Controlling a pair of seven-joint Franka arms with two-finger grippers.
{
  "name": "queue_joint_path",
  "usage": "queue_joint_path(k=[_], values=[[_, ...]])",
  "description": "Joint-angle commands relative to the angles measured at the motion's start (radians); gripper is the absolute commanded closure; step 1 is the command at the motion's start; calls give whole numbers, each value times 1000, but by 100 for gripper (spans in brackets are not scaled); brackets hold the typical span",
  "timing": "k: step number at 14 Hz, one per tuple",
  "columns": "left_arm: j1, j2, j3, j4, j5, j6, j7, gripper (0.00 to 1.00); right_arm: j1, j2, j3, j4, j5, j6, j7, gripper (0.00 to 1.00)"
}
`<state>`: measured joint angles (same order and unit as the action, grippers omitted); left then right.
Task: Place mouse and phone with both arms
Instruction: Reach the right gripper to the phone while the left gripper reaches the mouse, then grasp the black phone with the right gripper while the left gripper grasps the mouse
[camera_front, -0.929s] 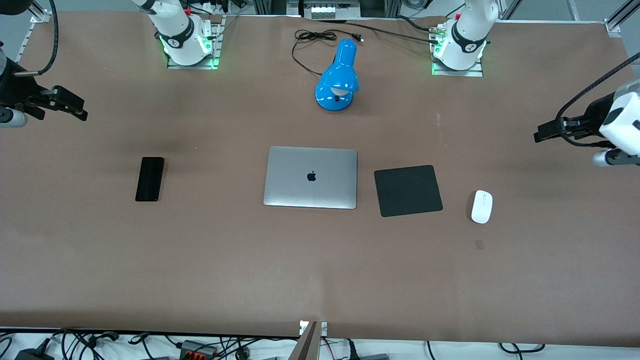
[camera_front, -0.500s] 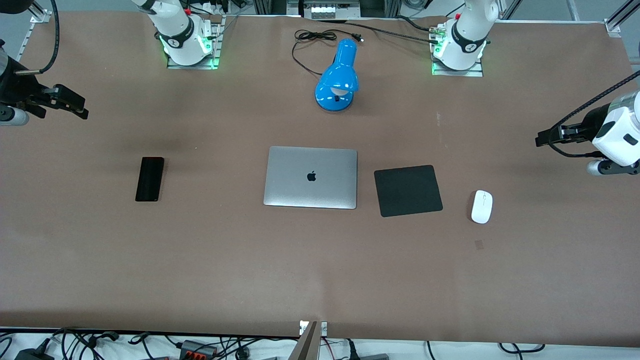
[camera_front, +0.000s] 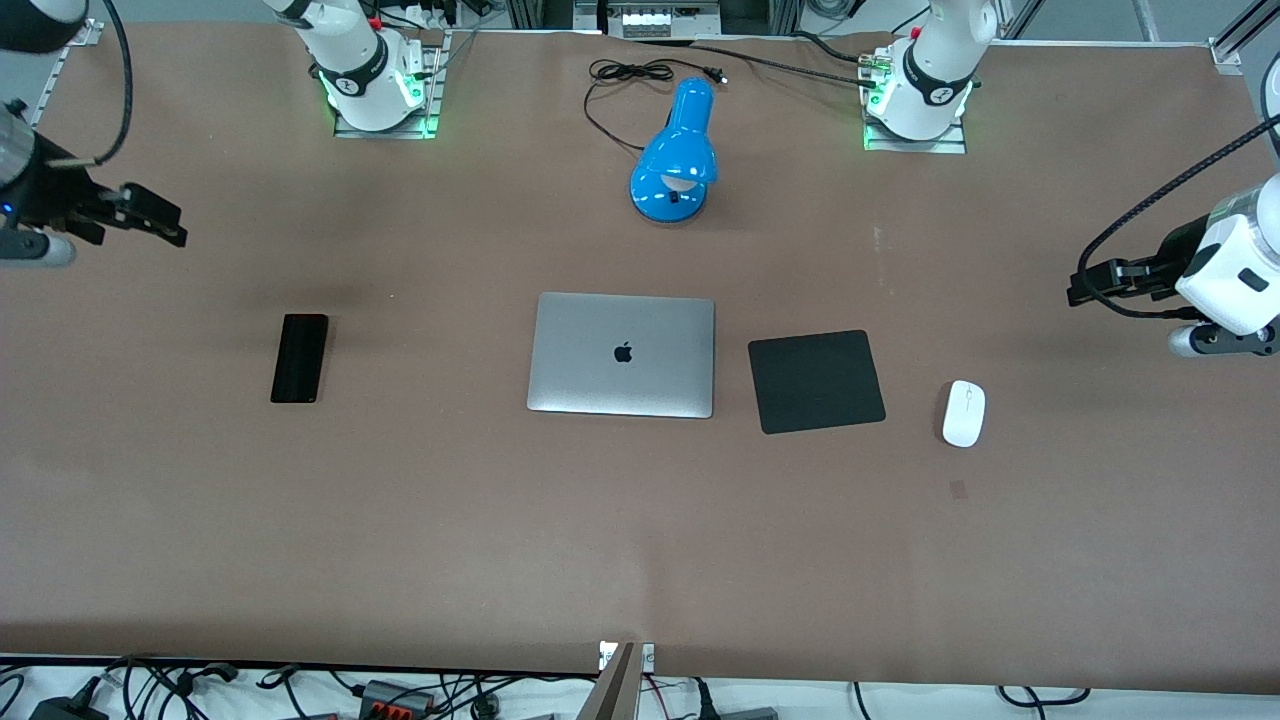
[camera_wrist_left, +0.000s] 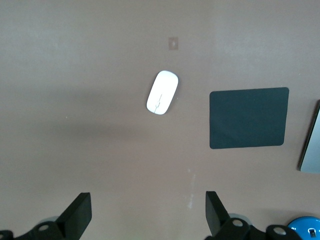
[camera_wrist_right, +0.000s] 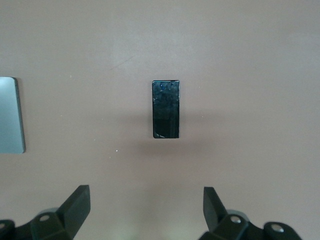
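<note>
Both grippers hang empty with their jaws spread wide: our left gripper (camera_front: 1082, 283) is up over the bare desk (camera_front: 640, 540) at the left arm's end, and our right gripper (camera_front: 165, 222) is up over the desk at the right arm's end.

From the left wrist view we see the mouse (camera_wrist_left: 162, 92) lying flat, apart from our fingertips (camera_wrist_left: 80, 210), with the mouse pad (camera_wrist_left: 248, 118) beside it. In the front view the mouse (camera_front: 964, 413) sits just beside the mouse pad (camera_front: 816, 381), toward the left arm's end and a little nearer the front camera. The phone (camera_front: 299, 357) lies flat toward the right arm's end, well apart from the closed laptop (camera_front: 621, 354) in the middle. The right wrist view shows the phone (camera_wrist_right: 165, 109) roughly centred between our right fingertips (camera_wrist_right: 77, 202). A blue lamp (camera_front: 677, 152) stands farther from the front camera than the laptop.

We judge the step in hand to be the approach, with nothing grasped yet. To do it well, we should bring each gripper down centred over its object. The mouse lies slightly slanted in the left wrist view, so we would turn the wrist until the jaws close across its narrow width. The phone is thin and flat, so we should come low, close across its short sides, and avoid scraping the desk.
</note>
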<state>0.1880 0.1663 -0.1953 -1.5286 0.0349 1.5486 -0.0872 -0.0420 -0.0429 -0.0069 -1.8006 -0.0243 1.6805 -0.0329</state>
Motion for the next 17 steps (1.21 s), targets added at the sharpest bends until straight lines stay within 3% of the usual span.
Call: queue_joint_path(k=[1, 4, 7, 9, 13, 17], values=[[4, 1, -7, 4, 19, 7, 39, 0, -9, 69, 2, -5, -23, 45, 24, 0], [2, 56, -7, 16, 14, 43, 124, 0, -9, 179, 4, -5, -91, 105, 27, 0], [-45, 211, -6, 18, 22, 164, 124, 0, -13, 282, 1, -6, -94, 165, 27, 0], [-68, 329, -7, 18, 98, 324, 126, 0, -18, 339, 1, -32, -94, 240, 34, 0], [-64, 444, -7, 15, 118, 406, 139, 0, -41, 364, 1, -190, -92, 485, 34, 0], [-53, 508, 2, 4, 118, 467, 300, 0, -44, 390, 1, -316, -85, 677, 40, 0]])
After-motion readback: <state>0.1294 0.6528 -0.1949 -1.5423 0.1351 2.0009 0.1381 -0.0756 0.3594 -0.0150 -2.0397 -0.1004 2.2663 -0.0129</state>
